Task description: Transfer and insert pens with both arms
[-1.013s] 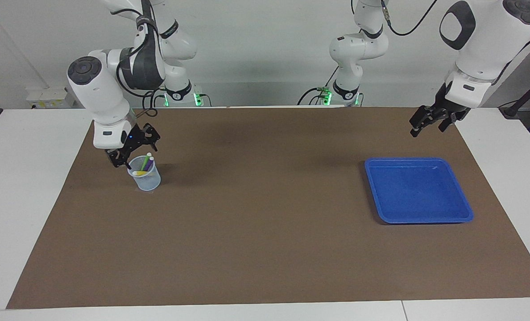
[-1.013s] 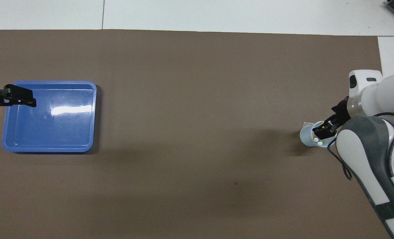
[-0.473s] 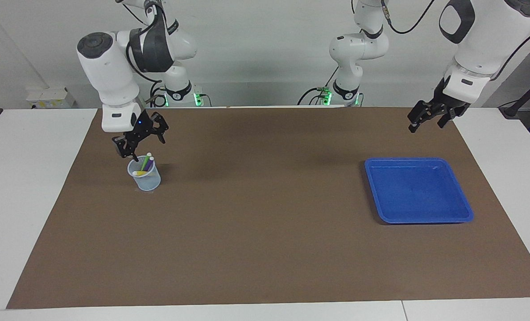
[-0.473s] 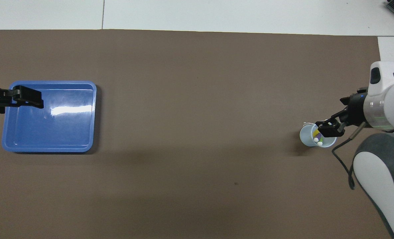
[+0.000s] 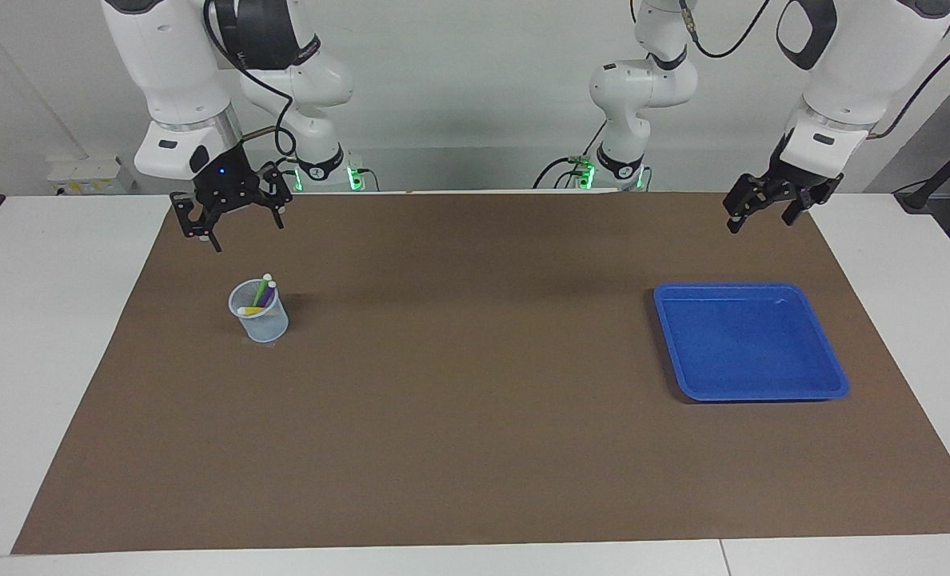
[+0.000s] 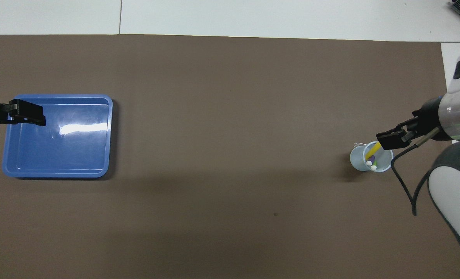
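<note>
The three pens stand in a clear plastic cup toward the right arm's end of the mat: the green pen, the purple pen and the yellow pen, all with their pale cap ends up. The cup and the yellow pen also show in the overhead view. My right gripper is open and empty, raised above the mat beside the cup. It also shows in the overhead view. My left gripper is open and empty, up in the air by the blue tray; it waits.
A blue tray with nothing in it lies toward the left arm's end of the mat; in the overhead view my left gripper covers its edge. A brown mat covers the table.
My right gripper has risen out of the cup's mouth, empty, leaving all three pens in the cup. My left gripper has lifted slightly.
</note>
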Action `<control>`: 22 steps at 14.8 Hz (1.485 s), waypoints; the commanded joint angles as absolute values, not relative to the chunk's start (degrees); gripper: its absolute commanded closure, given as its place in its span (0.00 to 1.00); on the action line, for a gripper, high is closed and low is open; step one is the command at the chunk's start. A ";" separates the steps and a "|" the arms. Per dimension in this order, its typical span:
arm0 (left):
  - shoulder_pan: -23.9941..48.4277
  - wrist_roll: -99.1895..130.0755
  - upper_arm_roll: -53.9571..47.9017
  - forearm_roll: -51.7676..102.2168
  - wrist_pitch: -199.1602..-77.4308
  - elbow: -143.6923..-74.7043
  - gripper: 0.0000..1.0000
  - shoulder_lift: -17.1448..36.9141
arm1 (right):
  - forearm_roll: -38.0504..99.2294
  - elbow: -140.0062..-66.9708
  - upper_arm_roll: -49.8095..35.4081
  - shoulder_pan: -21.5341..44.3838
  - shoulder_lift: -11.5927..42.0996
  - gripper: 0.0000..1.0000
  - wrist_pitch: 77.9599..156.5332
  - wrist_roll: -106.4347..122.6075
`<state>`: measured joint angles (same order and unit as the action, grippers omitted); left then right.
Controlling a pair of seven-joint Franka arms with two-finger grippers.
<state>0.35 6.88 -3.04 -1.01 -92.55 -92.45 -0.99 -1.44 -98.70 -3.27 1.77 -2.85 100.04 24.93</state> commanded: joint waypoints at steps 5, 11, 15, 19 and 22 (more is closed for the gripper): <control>1.14 5.36 -1.41 -1.58 -91.67 -92.02 0.00 -1.23 | -2.37 -90.70 -1.93 1.58 3.43 0.00 93.08 21.97; 0.79 5.36 -1.58 -1.67 -91.49 -92.02 0.00 -1.14 | -2.37 -92.19 -1.85 1.41 2.38 0.00 92.28 21.71; 0.62 5.36 -1.58 -1.58 -91.41 -92.02 0.00 -1.14 | -2.37 -92.37 -1.85 1.15 2.20 0.00 92.90 21.71; 0.62 5.36 -1.58 -1.58 -91.49 -92.02 0.00 -1.14 | -2.37 -92.37 -1.85 0.70 2.20 0.00 92.73 19.87; 0.53 5.27 -1.49 -1.32 -91.58 -92.02 0.00 -1.14 | -2.37 -92.29 -1.85 0.62 2.20 0.00 92.99 19.86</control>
<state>0.37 6.23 -1.95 -1.01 -92.48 -92.45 -0.98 -1.59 -91.97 -1.53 1.02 2.85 93.15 21.05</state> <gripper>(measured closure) 0.000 0.000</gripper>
